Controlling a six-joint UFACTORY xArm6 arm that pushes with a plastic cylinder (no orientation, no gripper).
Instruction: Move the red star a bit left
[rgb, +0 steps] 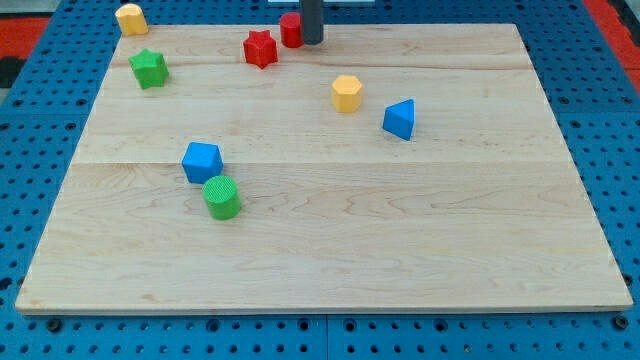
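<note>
The red star (260, 48) lies near the view's top edge of the wooden board, left of centre. A second red block (290, 30), round in shape, sits just to its upper right. My tip (312, 42) is at the end of the dark rod coming down from the view's top. It stands right against the right side of the round red block, about 50 pixels to the right of the red star. The rod hides part of the round red block.
A yellow block (131, 18) sits at the top left corner, a green star (149, 68) below it. A yellow hexagon (346, 93) and blue triangle (399, 119) lie right of centre. A blue block (201, 161) touches a green cylinder (222, 197). The board (330, 250) rests on a blue pegboard.
</note>
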